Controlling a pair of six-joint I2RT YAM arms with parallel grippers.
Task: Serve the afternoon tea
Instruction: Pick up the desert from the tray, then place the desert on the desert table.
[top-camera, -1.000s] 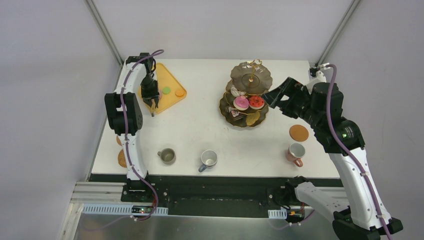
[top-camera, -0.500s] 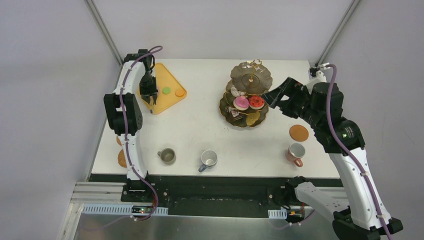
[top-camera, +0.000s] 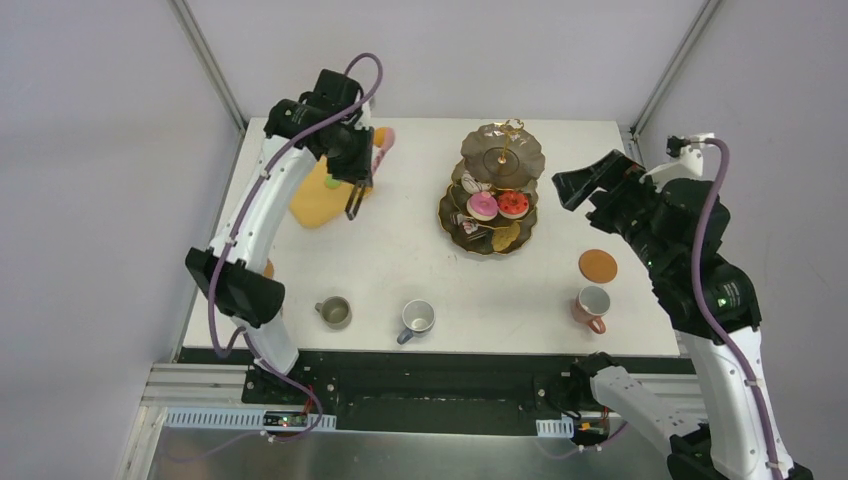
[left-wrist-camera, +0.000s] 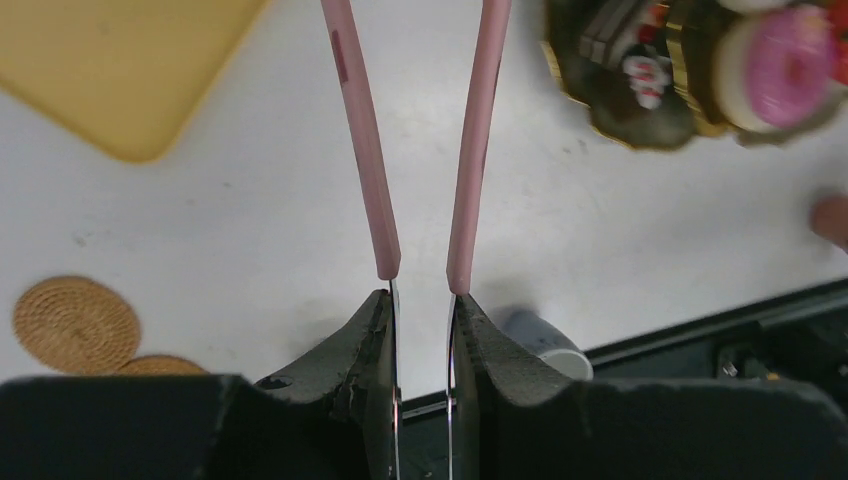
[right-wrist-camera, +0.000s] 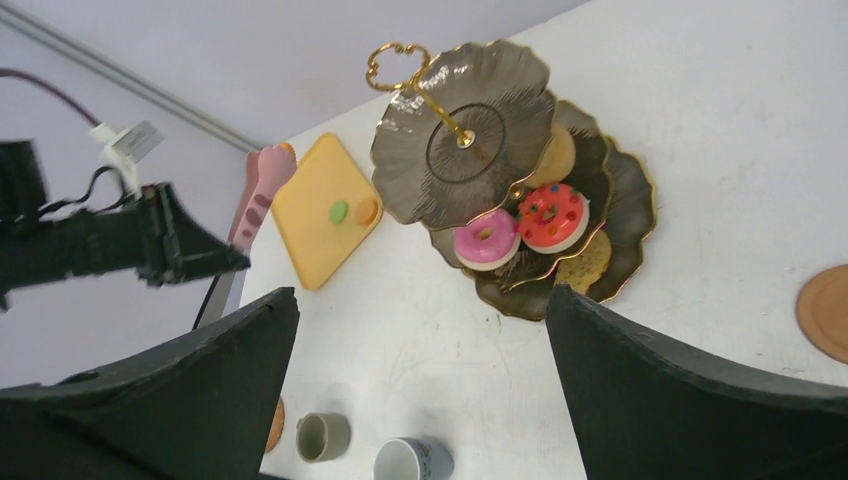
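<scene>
The dark gold-rimmed three-tier stand (top-camera: 495, 195) holds a pink doughnut (top-camera: 482, 206), a red doughnut (top-camera: 513, 204) and small cakes. The same stand (right-wrist-camera: 470, 150) and its doughnuts show in the right wrist view. A green macaron (right-wrist-camera: 339, 211) and an orange macaron (right-wrist-camera: 367, 210) lie on the yellow tray (right-wrist-camera: 310, 245). My left gripper (top-camera: 360, 170) is raised beside the tray and shut on the pink-handled tongs (left-wrist-camera: 365, 150). My right gripper (top-camera: 588, 185) is open and empty, right of the stand. The olive mug (top-camera: 334, 312), grey-blue mug (top-camera: 417, 318) and pink mug (top-camera: 592, 303) stand near the front edge.
One brown coaster (top-camera: 598, 265) lies behind the pink mug. Two more coasters (left-wrist-camera: 75, 322) lie at the table's left edge. The yellow tray (top-camera: 312, 205) is partly hidden under my left arm. Walls enclose the table on three sides.
My left arm has lifted from the tray and swung up and to the right with the tongs. My right gripper has drawn back to the right, away from the stand.
</scene>
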